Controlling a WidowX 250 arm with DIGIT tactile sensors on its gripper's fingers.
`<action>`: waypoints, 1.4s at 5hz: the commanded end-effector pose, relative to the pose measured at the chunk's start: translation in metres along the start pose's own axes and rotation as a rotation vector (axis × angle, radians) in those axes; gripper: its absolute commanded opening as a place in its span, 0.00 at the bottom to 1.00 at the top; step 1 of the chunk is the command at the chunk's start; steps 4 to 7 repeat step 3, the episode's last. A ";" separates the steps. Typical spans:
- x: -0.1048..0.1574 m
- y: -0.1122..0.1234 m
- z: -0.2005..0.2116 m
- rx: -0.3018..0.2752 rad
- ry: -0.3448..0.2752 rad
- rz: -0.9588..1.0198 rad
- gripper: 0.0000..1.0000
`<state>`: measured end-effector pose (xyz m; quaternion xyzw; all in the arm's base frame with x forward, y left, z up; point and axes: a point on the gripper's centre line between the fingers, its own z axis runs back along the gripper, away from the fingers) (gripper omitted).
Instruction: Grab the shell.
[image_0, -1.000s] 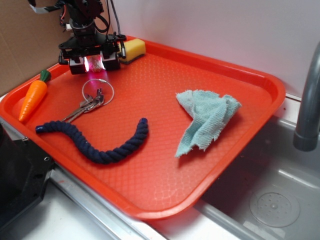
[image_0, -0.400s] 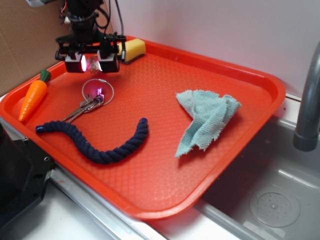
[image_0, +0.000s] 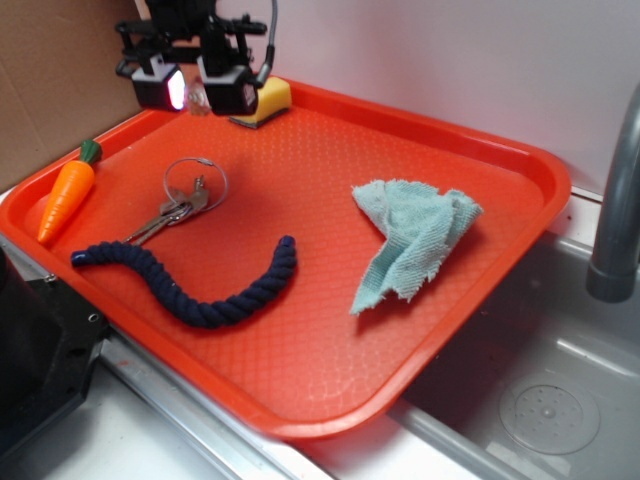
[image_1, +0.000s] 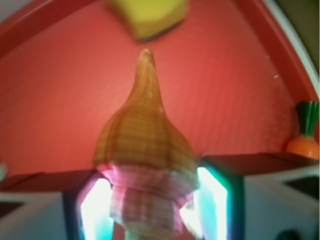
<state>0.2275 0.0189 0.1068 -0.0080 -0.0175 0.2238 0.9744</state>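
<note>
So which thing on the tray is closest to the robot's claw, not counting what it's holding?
The yellow sponge at the tray's back edge, right beside the gripper. The carrot, keys, rope and cloth all lie farther away.

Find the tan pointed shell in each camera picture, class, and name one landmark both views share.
Exterior view: the tan pointed shell sits top left, held between the gripper fingers above the orange plastic tray.
Wrist view: the shell fills the centre, tip pointing up, its base between the lit gripper fingers.
Shared landmark: the yellow rectangular sponge, just beyond the shell in both.
</note>
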 end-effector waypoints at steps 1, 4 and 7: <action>-0.042 -0.010 0.071 -0.107 -0.102 -0.181 0.00; -0.021 0.006 0.077 -0.077 -0.093 -0.160 0.00; -0.021 0.006 0.077 -0.077 -0.093 -0.160 0.00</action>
